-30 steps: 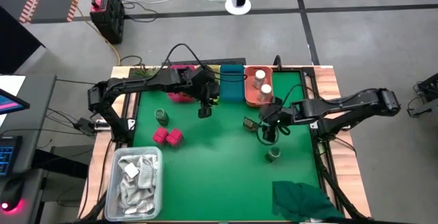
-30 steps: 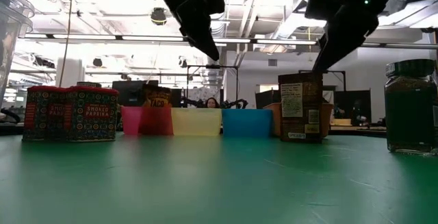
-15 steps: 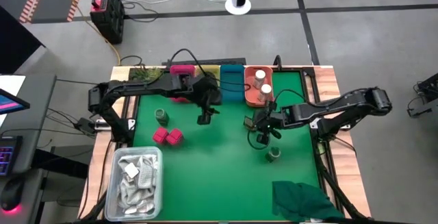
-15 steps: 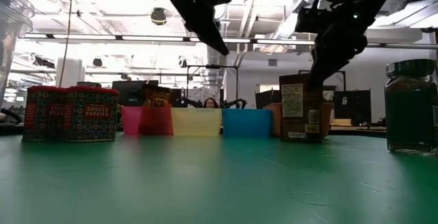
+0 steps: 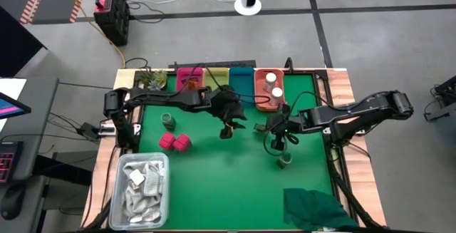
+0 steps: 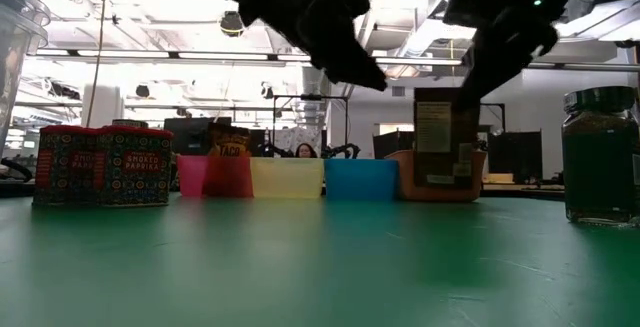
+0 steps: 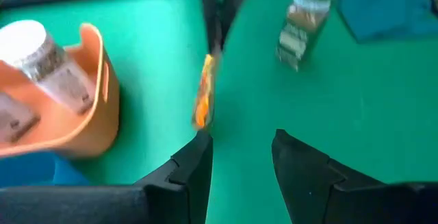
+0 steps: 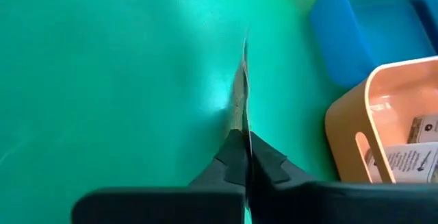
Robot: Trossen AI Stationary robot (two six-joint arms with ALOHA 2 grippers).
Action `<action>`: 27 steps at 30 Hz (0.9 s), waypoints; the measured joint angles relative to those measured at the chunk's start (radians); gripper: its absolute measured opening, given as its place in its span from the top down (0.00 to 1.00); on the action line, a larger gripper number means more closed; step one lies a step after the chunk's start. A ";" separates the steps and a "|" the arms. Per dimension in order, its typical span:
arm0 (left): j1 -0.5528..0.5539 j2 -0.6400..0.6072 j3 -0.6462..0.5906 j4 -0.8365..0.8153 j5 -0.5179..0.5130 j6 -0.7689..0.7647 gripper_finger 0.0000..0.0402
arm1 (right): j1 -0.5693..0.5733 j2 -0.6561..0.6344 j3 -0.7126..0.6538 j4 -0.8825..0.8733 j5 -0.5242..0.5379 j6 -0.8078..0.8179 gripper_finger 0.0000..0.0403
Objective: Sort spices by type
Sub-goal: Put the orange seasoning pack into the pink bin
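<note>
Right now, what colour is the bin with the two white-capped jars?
Orange bin, clearest in the high view.

Both arms are showing matte black jointed links, with black cables looping over them; each gripper is carrying two blunt, dark, angular fingers.

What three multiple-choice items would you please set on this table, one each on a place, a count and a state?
1. Where do the white-capped jars stand?
A. in the orange bin
B. in the blue bin
C. on the cloth

2. How many pink cube packets are there?
A. one
B. two
C. four

3. What state is the right end effector in?
A. open, empty
B. shut on a green jar
C. shut on the dark packet

Key: 1 A, both caps show inside the orange rim. 2 B, a pair sits side by side. 3 C, the fingers pinch the thin packet's edge.
</note>
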 joint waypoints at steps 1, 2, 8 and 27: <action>-0.001 0.000 -0.025 0.062 0.000 -0.016 0.65 | 0.009 -0.008 0.000 -0.011 -0.001 0.000 0.97; -0.001 -0.003 -0.051 0.126 0.000 -0.035 0.65 | 0.019 -0.015 0.000 -0.021 -0.001 0.000 0.97; -0.013 -0.016 -0.092 0.285 -0.053 -0.088 0.65 | 0.047 -0.026 0.000 0.012 -0.003 -0.003 0.95; -0.079 -0.015 -0.077 0.311 -0.200 -0.029 0.53 | -0.010 -0.026 -0.001 0.197 -0.079 -0.102 0.95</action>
